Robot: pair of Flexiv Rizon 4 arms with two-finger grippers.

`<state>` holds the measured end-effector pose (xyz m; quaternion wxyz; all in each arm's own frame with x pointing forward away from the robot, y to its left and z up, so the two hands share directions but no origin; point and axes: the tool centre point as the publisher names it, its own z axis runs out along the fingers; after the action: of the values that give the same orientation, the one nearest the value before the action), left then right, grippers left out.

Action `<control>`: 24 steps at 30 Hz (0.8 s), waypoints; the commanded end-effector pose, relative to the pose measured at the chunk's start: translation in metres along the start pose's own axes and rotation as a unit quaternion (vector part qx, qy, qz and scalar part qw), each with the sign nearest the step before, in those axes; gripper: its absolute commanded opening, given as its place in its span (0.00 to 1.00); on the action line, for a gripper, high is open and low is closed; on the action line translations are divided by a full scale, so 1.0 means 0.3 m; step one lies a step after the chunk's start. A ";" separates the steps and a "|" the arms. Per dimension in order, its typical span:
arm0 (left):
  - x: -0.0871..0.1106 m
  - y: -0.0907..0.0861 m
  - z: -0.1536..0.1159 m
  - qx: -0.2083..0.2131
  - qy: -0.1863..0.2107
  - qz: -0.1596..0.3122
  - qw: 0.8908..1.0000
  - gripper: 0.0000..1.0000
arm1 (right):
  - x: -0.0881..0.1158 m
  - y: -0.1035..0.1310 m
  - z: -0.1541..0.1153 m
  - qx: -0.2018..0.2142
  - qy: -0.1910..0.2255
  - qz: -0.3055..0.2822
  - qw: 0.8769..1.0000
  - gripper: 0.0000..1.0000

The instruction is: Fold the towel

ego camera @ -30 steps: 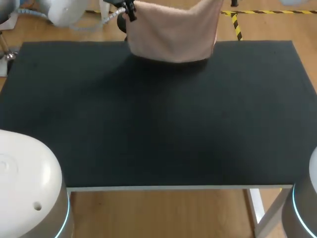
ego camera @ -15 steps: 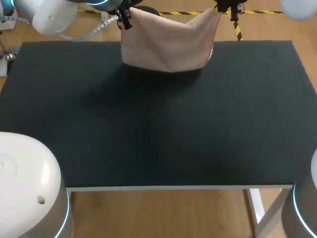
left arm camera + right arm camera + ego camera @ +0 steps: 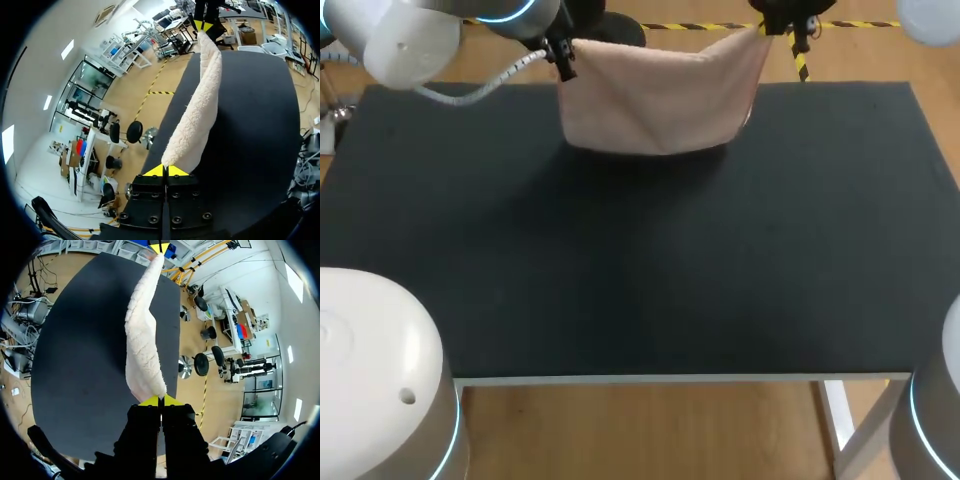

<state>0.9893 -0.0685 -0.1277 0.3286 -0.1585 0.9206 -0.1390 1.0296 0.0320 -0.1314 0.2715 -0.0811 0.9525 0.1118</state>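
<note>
A pale pink towel [image 3: 655,95] hangs doubled over between my two grippers, above the far edge of the black table [image 3: 640,250]. My left gripper [image 3: 563,55] is shut on the towel's left top corner, and my right gripper [image 3: 766,28] is shut on its right top corner. The towel's lower fold sags down close to the tabletop. In the left wrist view the towel [image 3: 200,110] stretches away from my left gripper [image 3: 163,171] to my other gripper [image 3: 203,25]. The right wrist view shows the towel [image 3: 142,335] running from my right gripper [image 3: 160,401] to the other gripper [image 3: 160,247].
The black tabletop stretches wide toward its near edge [image 3: 650,378]. The white bases of my arms [image 3: 375,370] stand at the near left and near right corners.
Both grippers have carried the towel nearer over the far edge of the table. The towel's bottom fold now hangs further in over the tabletop.
</note>
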 end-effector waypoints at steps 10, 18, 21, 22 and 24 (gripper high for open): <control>0.080 0.046 0.207 -0.052 0.067 -0.009 0.996 0.00 | 0.086 -0.029 0.210 0.004 0.095 0.019 0.995 0.00; 0.154 0.090 0.372 -0.090 0.118 -0.019 0.989 0.00 | 0.162 -0.045 0.393 0.016 0.166 0.029 0.986 0.00; 0.164 0.105 0.417 -0.104 0.129 -0.022 0.986 0.00 | 0.173 -0.048 0.442 0.018 0.183 0.032 0.982 0.00; 0.166 0.111 0.435 -0.114 0.131 -0.023 0.984 0.00 | 0.174 -0.050 0.460 0.019 0.187 0.034 0.982 0.00; 0.169 0.123 0.463 -0.121 0.132 -0.028 0.983 0.00 | 0.174 -0.053 0.492 0.021 0.194 0.036 0.980 0.00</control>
<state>1.0165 -0.0678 -0.2549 0.1918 -0.1982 0.9593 -0.0607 1.0459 0.0416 -0.2657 0.1155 -0.0594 0.9877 0.0865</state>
